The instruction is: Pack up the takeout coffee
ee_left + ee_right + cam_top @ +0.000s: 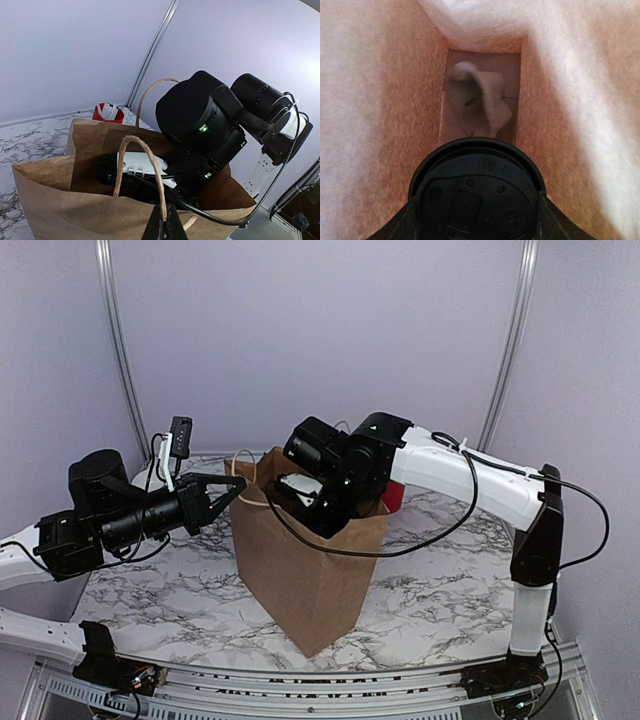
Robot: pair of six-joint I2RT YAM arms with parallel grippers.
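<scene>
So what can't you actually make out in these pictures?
Coffee cup: right wrist view shows only its top, hiding sides and lettering; top view, the bag and right arm hide it.
Pale lump on the bag floor: right wrist view, too blurred to identify.
Left tool: left wrist view, cut off by bottom edge.
Red cup: contents too small, left wrist view.

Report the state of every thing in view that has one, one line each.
bag: upright, mouth open.
coffee: lidded, held inside the bag, above its floor.
left gripper: shut on the bag's handle.
right gripper: down inside the bag, closed on the coffee.
red cup: upright behind the bag, filled.
white item: lying on the bag's floor, blurred.
</scene>
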